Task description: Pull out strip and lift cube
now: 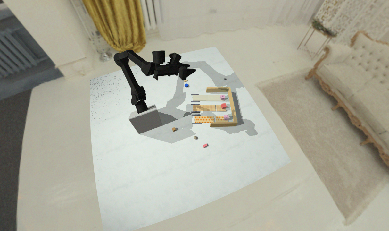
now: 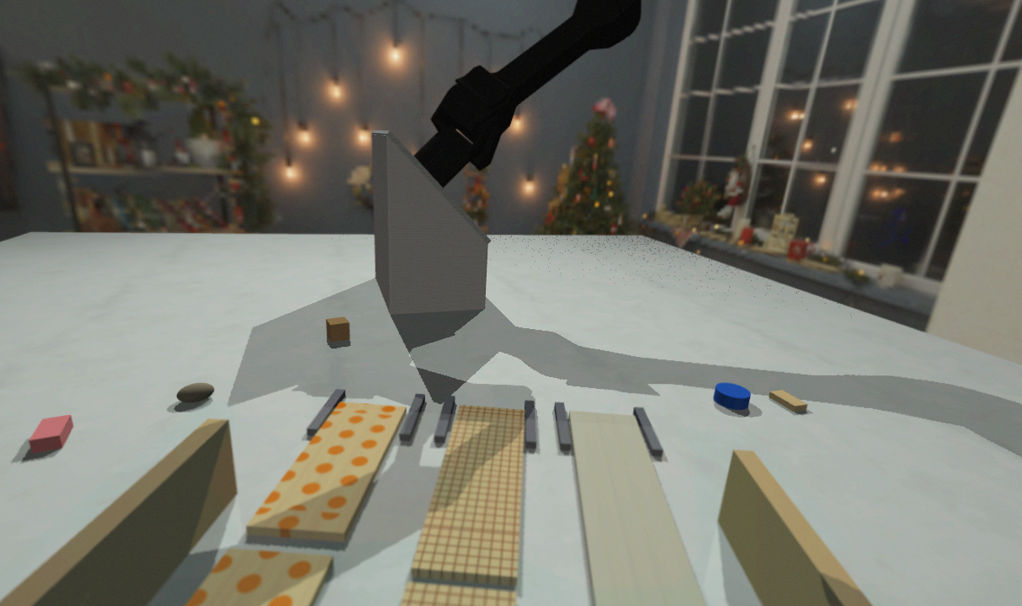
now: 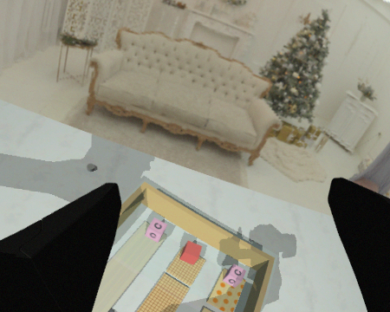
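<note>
Overhead, the black parallel-jaw gripper (image 1: 192,69) (image 3: 228,193) hangs, fingers apart (nothing between them), with the unbroken plain cream strip (image 1: 207,98) (image 2: 629,497) (image 3: 127,264) unpulled.
</note>
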Controlling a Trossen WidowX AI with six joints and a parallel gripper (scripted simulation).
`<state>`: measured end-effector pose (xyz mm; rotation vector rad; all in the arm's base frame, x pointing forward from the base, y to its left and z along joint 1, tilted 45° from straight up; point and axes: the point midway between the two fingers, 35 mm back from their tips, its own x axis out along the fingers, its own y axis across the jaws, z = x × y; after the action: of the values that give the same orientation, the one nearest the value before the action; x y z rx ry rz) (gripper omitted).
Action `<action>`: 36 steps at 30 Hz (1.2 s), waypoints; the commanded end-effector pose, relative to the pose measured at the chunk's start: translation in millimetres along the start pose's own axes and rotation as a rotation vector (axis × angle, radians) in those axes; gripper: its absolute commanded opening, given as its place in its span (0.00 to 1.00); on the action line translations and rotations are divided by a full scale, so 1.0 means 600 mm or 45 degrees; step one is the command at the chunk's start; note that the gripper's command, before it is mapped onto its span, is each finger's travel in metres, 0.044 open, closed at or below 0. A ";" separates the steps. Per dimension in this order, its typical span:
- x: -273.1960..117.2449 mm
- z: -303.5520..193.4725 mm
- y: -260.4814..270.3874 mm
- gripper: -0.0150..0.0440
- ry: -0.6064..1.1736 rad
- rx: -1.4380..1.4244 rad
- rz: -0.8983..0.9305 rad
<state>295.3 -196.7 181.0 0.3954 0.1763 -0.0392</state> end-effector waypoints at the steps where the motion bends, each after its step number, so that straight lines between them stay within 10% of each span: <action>1: 0.042 -0.116 0.004 0.93 0.178 0.222 0.029; 8: 0.061 -0.302 0.044 0.93 0.496 0.522 0.037; 25: 0.060 -0.306 0.045 0.93 0.505 0.529 0.036; 36: 0.181 -0.329 0.093 0.44 0.957 0.679 0.095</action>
<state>350.7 -84.8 9.9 0.8993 0.7676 0.1136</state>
